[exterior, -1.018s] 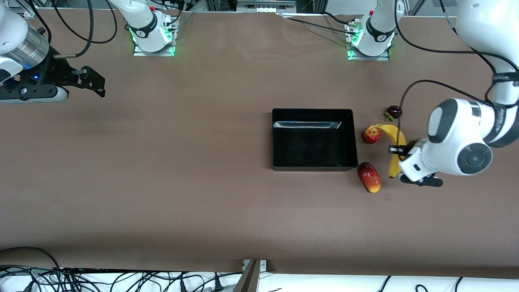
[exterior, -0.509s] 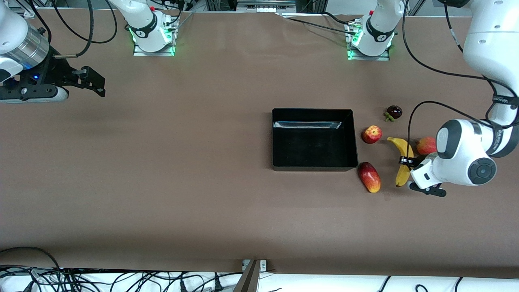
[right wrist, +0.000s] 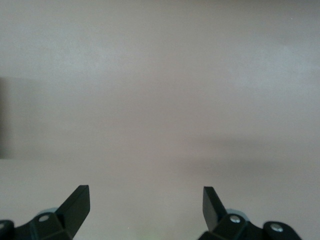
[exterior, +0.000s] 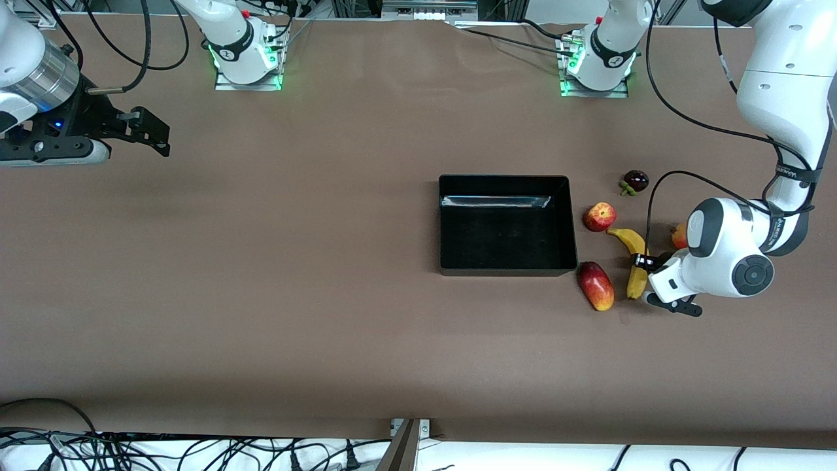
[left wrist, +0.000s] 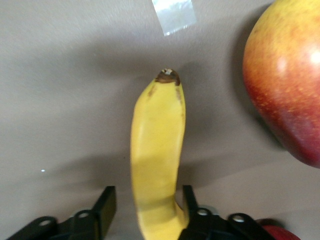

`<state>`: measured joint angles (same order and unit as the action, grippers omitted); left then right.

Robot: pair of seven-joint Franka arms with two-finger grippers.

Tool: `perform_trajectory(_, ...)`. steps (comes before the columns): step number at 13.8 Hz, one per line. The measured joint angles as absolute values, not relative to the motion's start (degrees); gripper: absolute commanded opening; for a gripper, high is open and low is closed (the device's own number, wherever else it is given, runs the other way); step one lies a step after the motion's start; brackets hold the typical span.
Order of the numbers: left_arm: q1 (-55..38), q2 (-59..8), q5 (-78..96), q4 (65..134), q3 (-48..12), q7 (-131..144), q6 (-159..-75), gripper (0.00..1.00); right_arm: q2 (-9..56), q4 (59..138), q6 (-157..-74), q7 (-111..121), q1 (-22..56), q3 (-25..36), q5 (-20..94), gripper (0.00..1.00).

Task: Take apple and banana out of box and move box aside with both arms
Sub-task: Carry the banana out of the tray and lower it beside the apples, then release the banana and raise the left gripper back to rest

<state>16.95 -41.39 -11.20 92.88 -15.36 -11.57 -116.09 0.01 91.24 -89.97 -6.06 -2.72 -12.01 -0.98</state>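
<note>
Since the box (exterior: 507, 243) sits empty with both fruits out on the table, the unloading step looks all but finished, and the step in hand is the let-go of the banana (exterior: 629, 241). Nearest the front camera, just off the box's corner toward the left arm's end, lies a mango (exterior: 596, 286). A little farther from the box at that same end, the banana rests flat on the table. The left gripper (exterior: 642, 280) is low over the banana's nearer half with its jaws parted. In the left wrist view the banana runs between the two fingers, with a clear gap on one side, so nothing is gripped. Farther from the camera, the apple (exterior: 599, 216) sits just beside the box's end wall, near the banana's tip. A second red fruit (exterior: 680, 234) is partly hidden by the left arm, and a dark fruit (exterior: 635, 180) lies farthest, off the box's upper corner. The right gripper (exterior: 153, 134) waits well apart from the box, over bare table at the right arm's end, jaws wide and empty. The next move probably calls for the left gripper to lift clear without nudging the banana. Both arms would then need to come to the box's two end walls and grip them evenly to shift it.
</note>
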Motion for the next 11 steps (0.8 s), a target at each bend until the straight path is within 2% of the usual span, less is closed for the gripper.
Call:
perform_trajectory(3,17.2,-36.9,-11.2,91.5,-17.1,-11.9,-111.4,1.00,0.0,91.2,-90.0,-6.1,-2.7,-12.0,-1.0,1.00)
perform_trajectory(7,17.2,-25.3,-11.2,89.4,-22.2,-11.8,-101.5,1.00,0.0,91.2,-90.0,-6.1,-2.7,-12.0,-1.0,1.00)
perform_trajectory(11,17.2,-20.6,-11.2,81.9,-24.0,-11.8,-89.3,1.00,0.0,91.2,-90.0,-6.1,-2.7,-12.0,-1.0,1.00)
